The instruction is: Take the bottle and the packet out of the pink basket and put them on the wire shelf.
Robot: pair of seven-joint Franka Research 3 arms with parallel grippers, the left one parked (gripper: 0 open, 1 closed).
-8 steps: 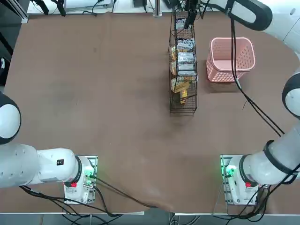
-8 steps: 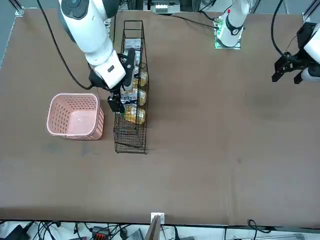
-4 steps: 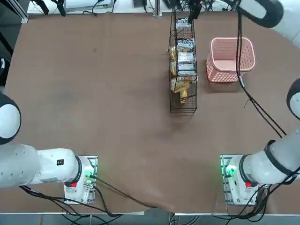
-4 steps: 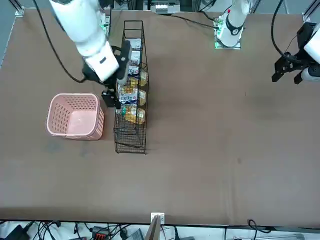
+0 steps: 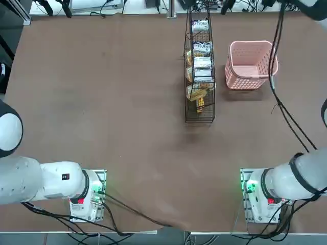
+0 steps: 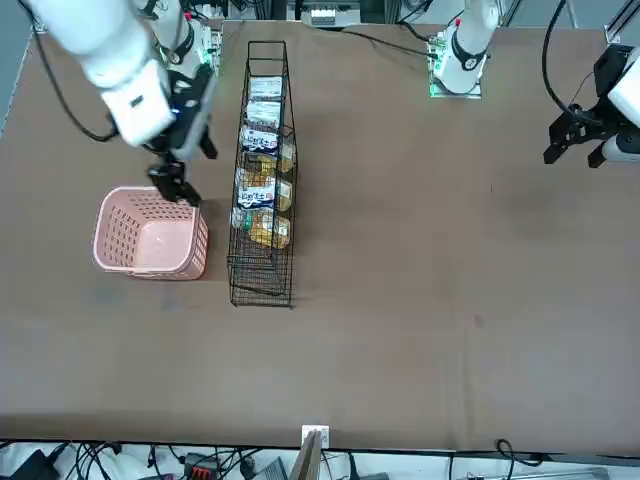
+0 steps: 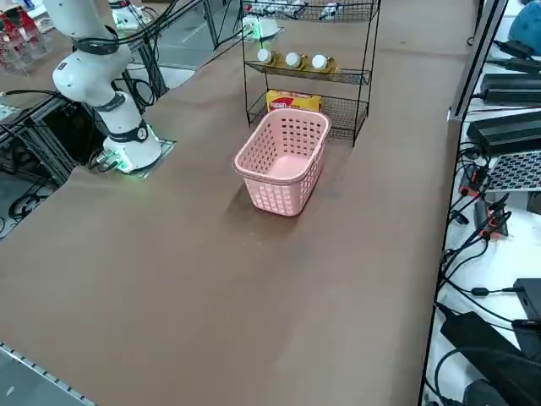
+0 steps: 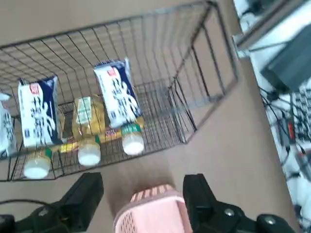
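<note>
Pink basket (image 6: 150, 232) looks empty from front and side; the wire shelf (image 6: 262, 170) just beside it carries white packets and capped bottles, so which are the task's bottle and packet we cannot tell. Our judgement: the work looks done, so lift clear without snagging the rods. Right gripper (image 6: 180, 170) hangs above the basket's rim, fingers (image 8: 85, 199) spread wide, holding nothing.
</note>
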